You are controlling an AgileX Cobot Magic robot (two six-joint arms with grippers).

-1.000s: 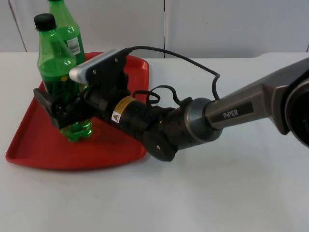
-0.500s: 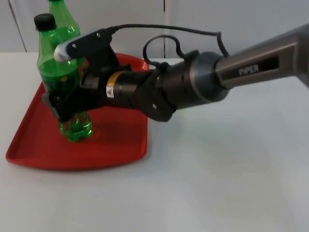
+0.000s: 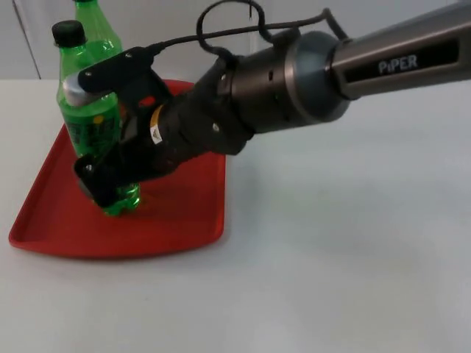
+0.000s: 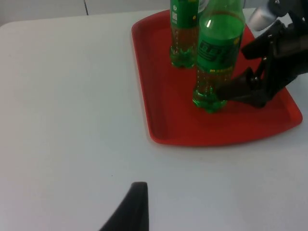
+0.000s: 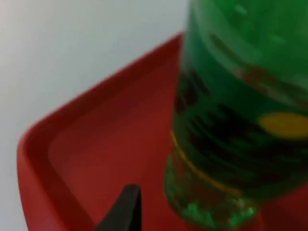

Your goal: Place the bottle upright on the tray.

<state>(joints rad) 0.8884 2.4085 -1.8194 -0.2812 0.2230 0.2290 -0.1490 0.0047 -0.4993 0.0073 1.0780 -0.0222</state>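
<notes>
The green bottle (image 3: 94,129) stands upright on the red tray (image 3: 51,213) at the left of the frame, black cap on top, its base on the tray floor. The right gripper (image 3: 110,180) sits low around the bottle's base — fingers spread apart, both showing on the right side in the left wrist view, not clamped. A second green bottle (image 3: 103,44) stands just behind, toward the upper right. The tray rests on the white surface (image 3: 338,257). The left gripper (image 4: 130,211) waits well apart — I cannot tell its state.

Green bottle (image 3: 92,125) upright on tray (image 3: 44,220)
</notes>
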